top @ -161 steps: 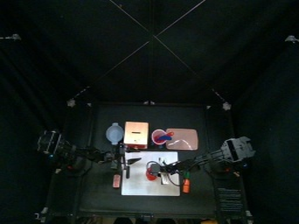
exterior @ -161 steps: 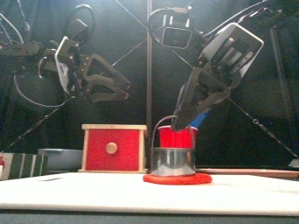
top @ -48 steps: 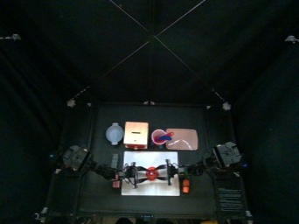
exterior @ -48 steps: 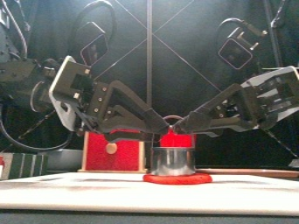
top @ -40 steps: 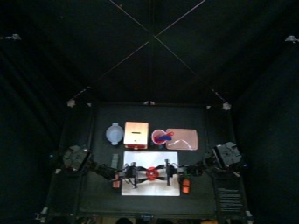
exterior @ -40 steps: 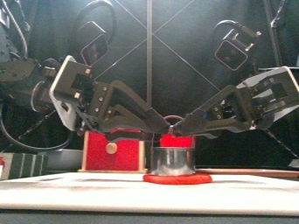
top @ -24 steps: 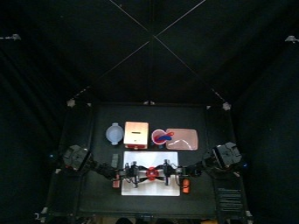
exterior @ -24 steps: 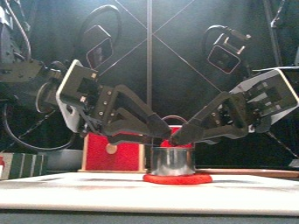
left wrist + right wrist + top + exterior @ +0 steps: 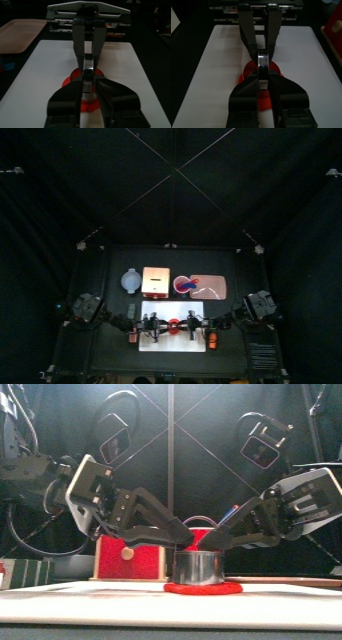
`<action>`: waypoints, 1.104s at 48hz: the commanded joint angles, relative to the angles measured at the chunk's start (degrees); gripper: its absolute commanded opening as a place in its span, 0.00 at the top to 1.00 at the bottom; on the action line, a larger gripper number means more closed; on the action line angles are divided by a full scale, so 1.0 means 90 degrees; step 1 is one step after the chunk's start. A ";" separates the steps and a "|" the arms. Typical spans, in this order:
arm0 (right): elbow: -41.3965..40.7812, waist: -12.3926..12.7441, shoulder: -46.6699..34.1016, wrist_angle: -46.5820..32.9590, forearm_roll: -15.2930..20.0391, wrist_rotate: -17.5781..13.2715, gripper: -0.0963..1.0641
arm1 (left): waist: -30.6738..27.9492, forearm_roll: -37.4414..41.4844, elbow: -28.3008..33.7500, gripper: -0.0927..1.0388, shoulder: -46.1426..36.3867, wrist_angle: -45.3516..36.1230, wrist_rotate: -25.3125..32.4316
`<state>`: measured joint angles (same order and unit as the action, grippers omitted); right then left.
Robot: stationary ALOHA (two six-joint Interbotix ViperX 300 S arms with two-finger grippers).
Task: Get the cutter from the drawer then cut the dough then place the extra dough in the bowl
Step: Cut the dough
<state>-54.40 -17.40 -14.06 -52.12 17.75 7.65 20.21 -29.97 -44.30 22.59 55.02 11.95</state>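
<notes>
Black curtains close in the small black table, and near its front edge lies a white cutting board. On the board's middle sits a flat red disc of dough, and the round metal cutter stands upright on it. The dough's rim shows all around the cutter's foot, and the wire handle arches over its top. The left gripper slants down from the left and the right gripper from the right, and their tips come close together over the cutter's top, under the handle. Both wrist views show each pincer narrow, its jaws drawn almost together. The cutter's metal shows between them there, and the right gripper pinches it, but I cannot tell whether the left one pinches it too. Red dough shows to the sides of the jaws. Behind the board, a pale wooden box with a red drawer front stands left of the cutter, its drawer closed. A blue-grey bowl sits just left of the box. To the right of the box lies a pink tray. The red cup shows directly behind the cutter and is mostly blocked by the grippers, with a blue knife poking up from it.
</notes>
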 commanded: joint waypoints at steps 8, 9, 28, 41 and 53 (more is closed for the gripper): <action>0.0039 -0.0068 0.0117 0.0078 0.0059 -0.0049 0.58 | 0.0088 0.0059 -0.0020 0.52 -0.0020 -0.0928 -0.0029; 0.0049 -0.0078 0.0098 0.0098 0.0078 -0.0049 0.58 | 0.0107 0.0059 -0.0020 0.52 -0.0020 -0.1006 -0.0039; 0.0137 -0.0322 -0.0703 0.0137 0.0937 -0.0059 0.58 | 0.0342 0.0039 0.0000 0.52 0.0605 -0.1592 -0.0313; 0.0127 -0.0400 -0.0771 0.0137 0.1123 -0.0039 0.58 | 0.0361 0.0039 -0.0020 0.52 0.0723 -0.1689 -0.0518; 0.0117 -0.0400 -0.0801 0.0137 0.1152 -0.0049 0.58 | 0.0410 0.0049 0.0020 0.52 0.0752 -0.1895 -0.0508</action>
<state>-52.91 -20.92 -18.98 -52.03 27.60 7.47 21.45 -29.88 -43.33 25.58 43.42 9.05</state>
